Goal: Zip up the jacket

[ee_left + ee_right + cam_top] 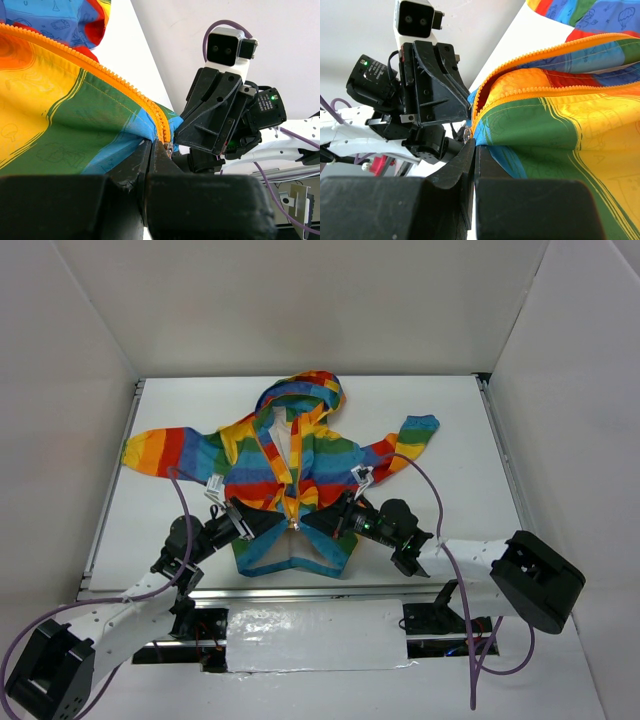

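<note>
White table (450, 440), plain white walls (330, 300) boxing it in on three sides. The rainbow-striped jacket (320, 455) lies flat mid-table, hood (300, 395) toward the back wall and sleeves spread wide. Both arms meet low on its front. The left gripper (272, 524) is pinched tight on the fabric beside the orange zipper (125, 90). The right gripper (318, 524) is clamped on the opposite front edge, tips nearly touching across the slider (466, 134). One cuff (140, 452) sits near the table's left edge. On the right, bare surface runs out to the rail (503, 460). The hem lies close to the near edge.
</note>
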You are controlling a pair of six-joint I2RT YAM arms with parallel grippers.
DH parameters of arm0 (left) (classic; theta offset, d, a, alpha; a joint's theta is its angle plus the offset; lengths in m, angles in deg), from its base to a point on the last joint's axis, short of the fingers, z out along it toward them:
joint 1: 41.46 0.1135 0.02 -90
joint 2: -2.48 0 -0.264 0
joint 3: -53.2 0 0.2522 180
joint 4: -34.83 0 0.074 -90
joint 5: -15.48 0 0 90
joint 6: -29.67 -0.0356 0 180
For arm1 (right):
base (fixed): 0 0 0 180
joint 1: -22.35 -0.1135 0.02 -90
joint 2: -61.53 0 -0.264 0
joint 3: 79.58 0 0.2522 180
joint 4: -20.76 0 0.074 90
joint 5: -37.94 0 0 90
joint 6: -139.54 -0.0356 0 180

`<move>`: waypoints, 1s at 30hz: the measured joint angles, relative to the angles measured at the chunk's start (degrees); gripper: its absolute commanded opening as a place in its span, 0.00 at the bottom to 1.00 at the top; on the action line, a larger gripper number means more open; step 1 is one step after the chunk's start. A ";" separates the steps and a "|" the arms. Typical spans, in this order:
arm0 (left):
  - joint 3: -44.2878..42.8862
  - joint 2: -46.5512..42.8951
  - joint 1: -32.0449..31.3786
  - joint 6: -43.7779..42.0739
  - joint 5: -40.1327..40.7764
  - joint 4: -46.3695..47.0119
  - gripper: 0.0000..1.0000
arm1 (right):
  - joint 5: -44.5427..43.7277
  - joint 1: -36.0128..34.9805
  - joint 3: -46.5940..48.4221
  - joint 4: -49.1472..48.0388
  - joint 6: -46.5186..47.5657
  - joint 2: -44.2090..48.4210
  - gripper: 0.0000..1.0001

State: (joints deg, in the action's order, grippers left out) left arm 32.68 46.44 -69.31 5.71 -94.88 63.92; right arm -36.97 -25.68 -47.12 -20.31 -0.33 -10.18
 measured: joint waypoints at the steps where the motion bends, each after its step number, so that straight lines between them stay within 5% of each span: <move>1: 0.02 0.00 0.00 0.00 0.00 -0.02 0.00 | -0.07 0.00 0.00 0.00 0.00 0.00 0.00; 30: 0.00 0.02 0.00 0.04 -0.11 -0.02 0.00 | -1.16 -0.02 0.00 0.39 0.24 -0.02 0.00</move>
State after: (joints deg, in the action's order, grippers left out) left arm 32.68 46.46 -69.31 5.75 -94.99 63.90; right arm -38.13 -25.70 -47.12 -19.92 -0.09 -10.20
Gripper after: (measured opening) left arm 0.095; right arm 0.010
